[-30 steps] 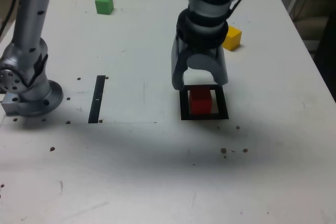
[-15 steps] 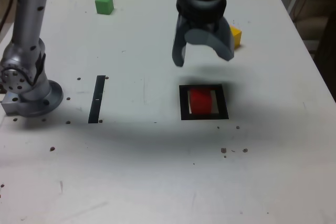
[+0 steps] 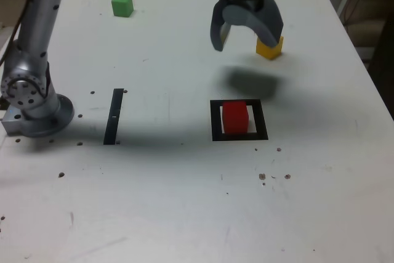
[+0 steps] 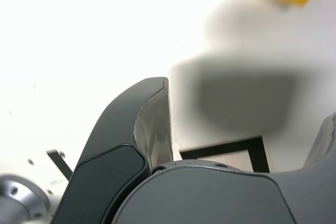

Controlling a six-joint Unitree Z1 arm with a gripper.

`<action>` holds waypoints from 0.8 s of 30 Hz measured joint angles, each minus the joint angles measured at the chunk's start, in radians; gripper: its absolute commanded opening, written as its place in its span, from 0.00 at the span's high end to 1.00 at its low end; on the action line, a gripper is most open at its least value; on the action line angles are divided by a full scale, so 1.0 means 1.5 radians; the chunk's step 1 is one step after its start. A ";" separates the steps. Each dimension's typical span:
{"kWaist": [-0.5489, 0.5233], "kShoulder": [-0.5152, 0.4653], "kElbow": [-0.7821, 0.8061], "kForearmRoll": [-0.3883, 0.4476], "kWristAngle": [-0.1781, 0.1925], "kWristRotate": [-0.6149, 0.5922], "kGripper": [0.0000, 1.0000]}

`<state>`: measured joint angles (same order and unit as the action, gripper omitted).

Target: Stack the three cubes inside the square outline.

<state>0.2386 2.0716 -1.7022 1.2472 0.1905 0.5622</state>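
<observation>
On the white desk (image 3: 184,201) the claw (image 3: 247,34) hangs wide open and empty just beside the yellow cube (image 3: 270,47), while the red cube (image 3: 234,117) sits inside the square outline (image 3: 239,137) and the green cube (image 3: 122,4) lies well apart.

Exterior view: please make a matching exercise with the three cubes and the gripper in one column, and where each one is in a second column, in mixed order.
Column 1
1. red cube
2. green cube
3. yellow cube
4. gripper

Column 2
A. far corner of the table, on the exterior view's left
B. above the table, open and empty
C. inside the square outline
D. on the table beyond the outline, partly hidden behind a gripper finger

Pairs: 1-C, 2-A, 3-D, 4-B
</observation>
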 measured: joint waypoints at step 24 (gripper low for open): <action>0.068 0.152 -0.226 0.063 0.041 0.283 0.04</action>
<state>0.3409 2.3003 -2.0414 1.3425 0.2520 0.9860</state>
